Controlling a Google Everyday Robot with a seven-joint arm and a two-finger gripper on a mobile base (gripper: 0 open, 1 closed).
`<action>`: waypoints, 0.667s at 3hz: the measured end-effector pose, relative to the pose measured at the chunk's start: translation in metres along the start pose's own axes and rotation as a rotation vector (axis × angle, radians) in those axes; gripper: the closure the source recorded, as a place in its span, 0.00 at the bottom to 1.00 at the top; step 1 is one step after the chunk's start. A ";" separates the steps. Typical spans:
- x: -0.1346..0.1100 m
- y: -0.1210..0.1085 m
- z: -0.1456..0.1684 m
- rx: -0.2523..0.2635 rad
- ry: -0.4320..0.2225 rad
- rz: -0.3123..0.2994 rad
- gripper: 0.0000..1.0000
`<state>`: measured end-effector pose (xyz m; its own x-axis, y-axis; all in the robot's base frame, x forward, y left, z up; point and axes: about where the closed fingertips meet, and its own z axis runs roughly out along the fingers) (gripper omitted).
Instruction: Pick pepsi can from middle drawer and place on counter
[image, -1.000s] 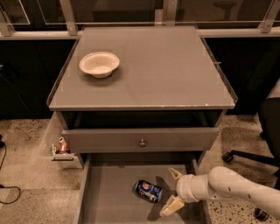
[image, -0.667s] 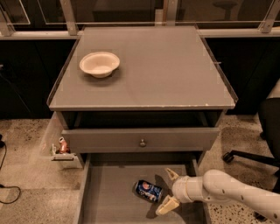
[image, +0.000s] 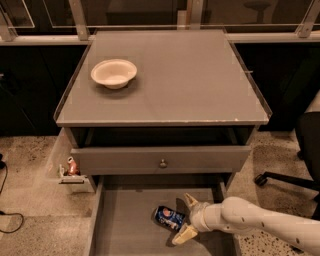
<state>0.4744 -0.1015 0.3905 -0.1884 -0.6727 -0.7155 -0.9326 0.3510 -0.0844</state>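
Note:
The pepsi can (image: 168, 217), dark blue with a round logo, lies on its side on the floor of the open middle drawer (image: 125, 227), near its centre. My gripper (image: 186, 218) reaches in from the right on a white arm. It is open, with one fingertip (image: 190, 200) behind the can's right end and the other (image: 182, 235) in front of it. The can rests on the drawer floor. The grey counter (image: 190, 75) lies above and behind.
A white bowl (image: 114, 73) sits on the counter's left rear. The upper drawer front with a round knob (image: 162, 163) overhangs the open drawer's back. A small reddish can (image: 72, 166) stands in a side holder at left. An office chair base (image: 295, 175) is on the right.
My gripper has moved left toward the pepsi can, and its open fingers now flank the can's right end. The can has not moved.

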 end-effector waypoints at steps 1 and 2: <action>0.002 -0.002 0.014 0.002 0.008 0.005 0.00; 0.006 -0.002 0.025 0.000 0.020 0.024 0.00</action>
<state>0.4831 -0.0903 0.3693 -0.2167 -0.6772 -0.7032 -0.9276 0.3674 -0.0679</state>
